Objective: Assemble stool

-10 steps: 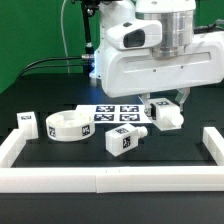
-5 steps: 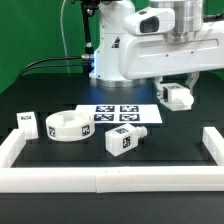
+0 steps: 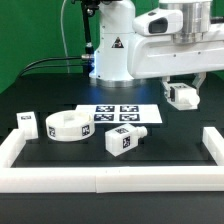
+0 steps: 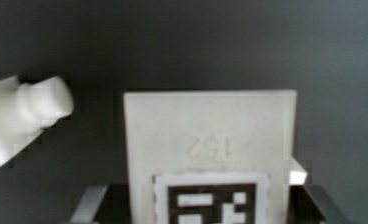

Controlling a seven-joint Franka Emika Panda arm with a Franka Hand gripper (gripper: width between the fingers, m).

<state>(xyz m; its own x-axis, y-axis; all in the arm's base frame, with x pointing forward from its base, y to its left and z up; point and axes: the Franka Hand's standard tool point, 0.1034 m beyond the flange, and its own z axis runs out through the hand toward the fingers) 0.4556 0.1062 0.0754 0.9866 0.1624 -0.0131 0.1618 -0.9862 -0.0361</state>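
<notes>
- Already off the table a second ago, the held leg (image 3: 184, 98) was beside the marker board (image 3: 118, 112). It has gone up and toward the exterior view's right, and now hangs clear of the table at the middle right of the frame.
- The gripper (image 3: 181, 90) is clamped on the held leg from above, one finger on each side.
- In the wrist view the held leg (image 4: 211, 130) fills the centre with its tag facing the camera, and dark fingers (image 4: 96, 205) flank it. A blurred pegged part (image 4: 24, 108) shows beyond it on the dark table.
- The seat (image 3: 68, 128) sits on the table at the centre left of the exterior view, rim up, with a tag on its wall.
- A second leg (image 3: 125, 139) lies near the seat on its right, in front of the marker board.
- A third leg (image 3: 25, 122) stands at the far left, near the rail (image 3: 100, 179).
- The rail runs along the bottom of the frame and up both sides.
</notes>
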